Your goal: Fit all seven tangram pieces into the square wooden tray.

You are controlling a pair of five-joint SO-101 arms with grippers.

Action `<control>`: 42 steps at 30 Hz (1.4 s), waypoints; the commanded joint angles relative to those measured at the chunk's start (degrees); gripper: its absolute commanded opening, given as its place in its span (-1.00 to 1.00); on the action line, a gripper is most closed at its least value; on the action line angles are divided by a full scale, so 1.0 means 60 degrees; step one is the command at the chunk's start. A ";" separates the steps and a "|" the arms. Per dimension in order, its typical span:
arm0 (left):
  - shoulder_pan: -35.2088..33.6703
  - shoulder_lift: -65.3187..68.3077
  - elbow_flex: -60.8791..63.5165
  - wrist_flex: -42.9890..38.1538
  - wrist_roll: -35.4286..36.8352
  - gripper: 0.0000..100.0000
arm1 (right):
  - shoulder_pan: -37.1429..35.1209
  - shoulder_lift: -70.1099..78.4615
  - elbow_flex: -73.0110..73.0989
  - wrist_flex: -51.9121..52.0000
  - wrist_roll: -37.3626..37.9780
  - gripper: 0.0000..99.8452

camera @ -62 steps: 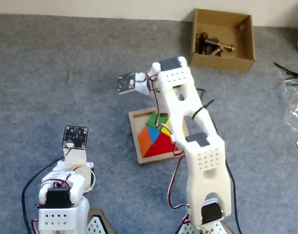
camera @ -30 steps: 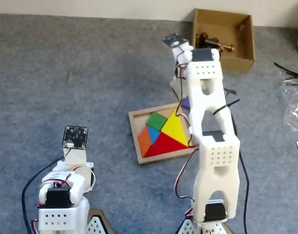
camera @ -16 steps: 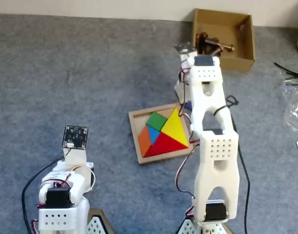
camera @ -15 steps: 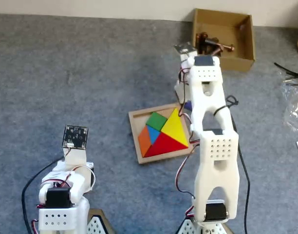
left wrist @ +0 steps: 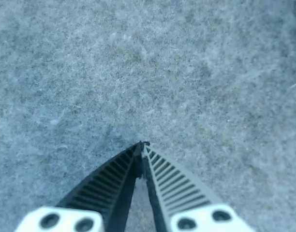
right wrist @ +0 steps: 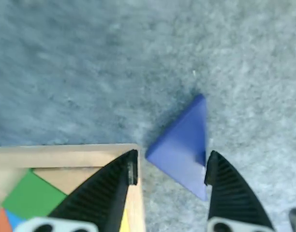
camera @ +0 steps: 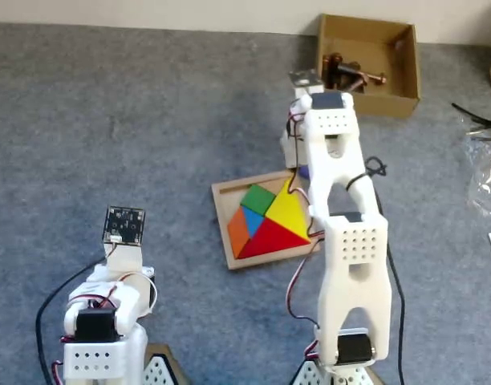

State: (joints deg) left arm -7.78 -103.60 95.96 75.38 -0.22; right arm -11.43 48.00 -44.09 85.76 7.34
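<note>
Triangle point(right wrist: 184, 140) flat beside tray point(right wrist: 66, 155), tip away from right pincer point(right wrist: 171, 168)

This looks like a hobby robotics workbench. The grey felt-covered tabletop point(camera: 109, 120) holds an open brown cardboard box point(camera: 374, 103) of coppery metal parts point(camera: 346, 74).

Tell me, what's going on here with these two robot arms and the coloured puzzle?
The arms are filling a square wooden tray with tangram shapes. Several coloured pieces already lie in it. The right gripper hangs open over a blue triangle, which lies on the carpet just outside one corner of the tray; it does not look gripped yet. The left gripper is shut and holds nothing, parked over bare carpet away from the tray.
</note>
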 commanded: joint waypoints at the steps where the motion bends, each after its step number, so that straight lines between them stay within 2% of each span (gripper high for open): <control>1: -0.0125 -0.0125 0.0212 0.0044 0.0044 -0.99 | -0.0315 -0.0110 -0.0520 -0.0110 -0.0293 -0.56; 17: -0.0125 -0.0125 0.0212 0.0044 0.0044 -0.99 | 0.0066 -0.0066 -0.0491 -0.0198 -0.0879 -0.56; 28: -0.0125 -0.0125 0.0212 0.0044 0.0044 -0.99 | 0.0081 0.1092 -0.0608 -0.0183 -0.1451 -0.56; 32: -0.0125 -0.0125 0.0212 0.0044 0.0044 -0.99 | 0.0300 0.1077 -0.0608 -0.0183 -0.1817 -0.56; 42: -0.0125 -0.0125 0.0212 0.0044 0.0044 -0.99 | 0.0901 0.1077 -0.0608 -0.0183 -0.1832 -0.56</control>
State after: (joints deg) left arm -7.78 -103.60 95.96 75.38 -0.22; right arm -9.67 53.63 -46.64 85.58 -2.95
